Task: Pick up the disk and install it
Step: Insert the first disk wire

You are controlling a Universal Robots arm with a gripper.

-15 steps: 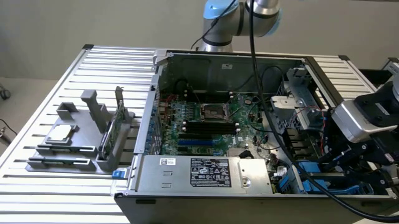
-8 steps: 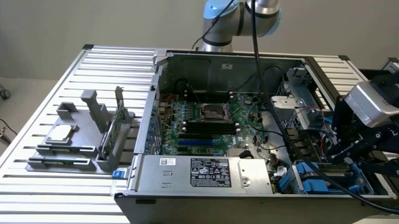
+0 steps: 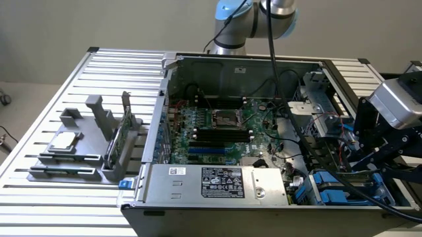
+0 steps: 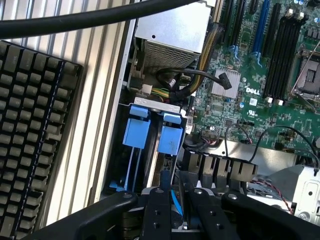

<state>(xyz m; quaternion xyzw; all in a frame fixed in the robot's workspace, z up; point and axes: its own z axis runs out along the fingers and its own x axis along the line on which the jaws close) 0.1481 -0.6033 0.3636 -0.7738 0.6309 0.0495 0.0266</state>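
Blue-railed disk (image 4: pixel 165 181) gripped in the tool (image 4: pixel 177 196), blue bay carriers (image 4: pixel 170 140) and black cables (image 4: pixel 186 88) close by

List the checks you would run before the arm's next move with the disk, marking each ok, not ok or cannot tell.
1. Disk held: ok. The blue-edged disk sits edge-on in the gripper.
2. Gripper at the drive bay: ok. The drive bay lies just ahead of it in the wrist view.
3. Free slot: cannot tell. Two blue carriers stand in the bay; the space beside them is dark.
4. Disk square to the slot: cannot tell.
5. Path free of wiring: not ok. Black cables loop close beside the carriers.
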